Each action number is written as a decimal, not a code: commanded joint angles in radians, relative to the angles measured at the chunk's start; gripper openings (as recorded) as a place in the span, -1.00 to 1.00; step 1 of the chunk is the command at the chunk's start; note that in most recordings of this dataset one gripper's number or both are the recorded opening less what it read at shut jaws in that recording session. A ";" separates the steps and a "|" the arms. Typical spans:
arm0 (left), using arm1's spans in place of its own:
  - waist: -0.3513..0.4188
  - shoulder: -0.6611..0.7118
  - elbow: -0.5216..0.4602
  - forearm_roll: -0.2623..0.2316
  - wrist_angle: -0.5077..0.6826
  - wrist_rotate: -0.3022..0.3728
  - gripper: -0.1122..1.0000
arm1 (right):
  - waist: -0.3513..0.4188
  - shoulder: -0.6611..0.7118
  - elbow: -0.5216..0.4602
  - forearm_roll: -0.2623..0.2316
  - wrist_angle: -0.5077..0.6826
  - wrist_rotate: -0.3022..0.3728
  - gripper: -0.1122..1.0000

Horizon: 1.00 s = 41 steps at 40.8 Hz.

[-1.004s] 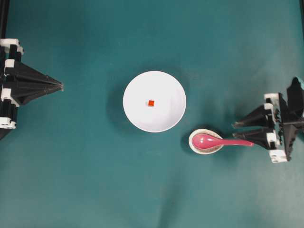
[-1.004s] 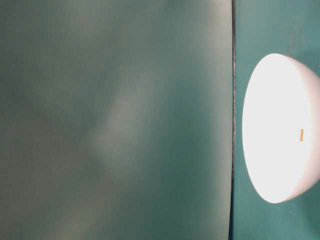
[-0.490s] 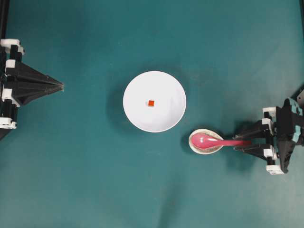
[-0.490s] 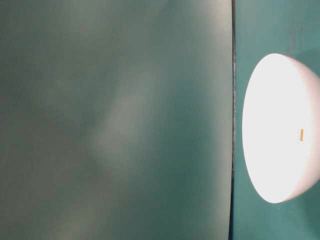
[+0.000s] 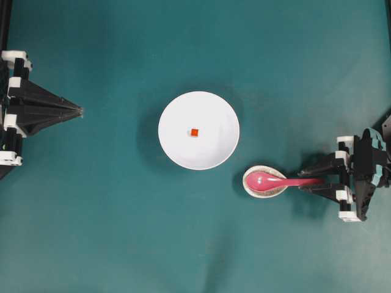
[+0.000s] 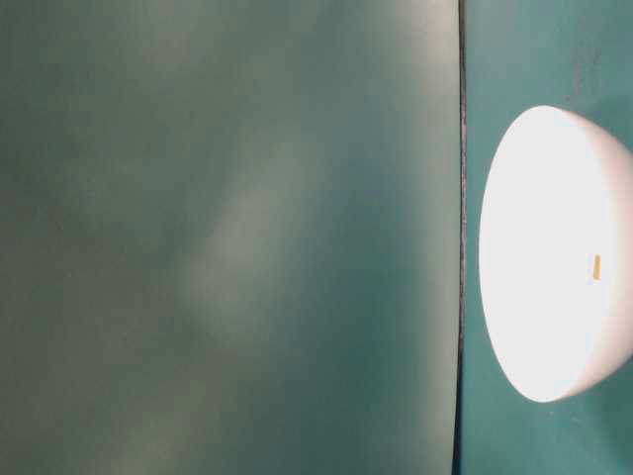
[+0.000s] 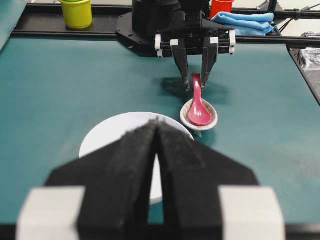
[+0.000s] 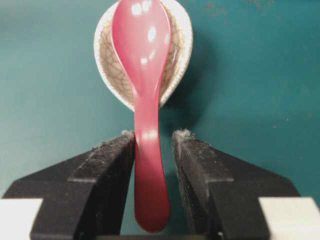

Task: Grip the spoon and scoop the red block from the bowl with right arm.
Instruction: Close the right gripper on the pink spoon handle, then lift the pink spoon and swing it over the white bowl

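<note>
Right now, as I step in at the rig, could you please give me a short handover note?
Right claw: open, fingers straddling the spoon handle, not yet clamped.
Left claw: shut, parked at the table's left edge, holding nothing.
Spoon: scoop resting in the small speckled dish, beside the bowl.
Red block: in the bowl, near its middle.
Done: right claw lined up on the handle.
Left: close, lift the spoon, scoop the block.

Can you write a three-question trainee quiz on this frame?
1. True or false: the right hand has its fingers either side of the spoon handle.
2. Where is the red block? A) in the bowl B) in the spoon C) on the table
3. What does the spoon's scoop rest in?

Key: 1 true, and the hand is open; 2 A; 3 the speckled dish.
</note>
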 commanded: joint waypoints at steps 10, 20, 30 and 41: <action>0.000 0.006 -0.023 0.002 -0.003 0.000 -0.79 | 0.006 -0.006 -0.018 0.009 -0.025 -0.037 -0.16; -0.002 0.006 -0.023 0.002 -0.003 0.000 -0.79 | 0.005 -0.021 -0.043 0.009 -0.029 -0.051 -0.38; -0.002 0.005 -0.025 0.002 -0.003 0.000 -0.79 | -0.080 -0.170 -0.100 0.009 0.017 -0.135 -0.38; -0.002 0.005 -0.026 0.002 -0.003 0.000 -0.79 | -0.382 -0.387 -0.276 0.009 0.465 -0.299 -0.38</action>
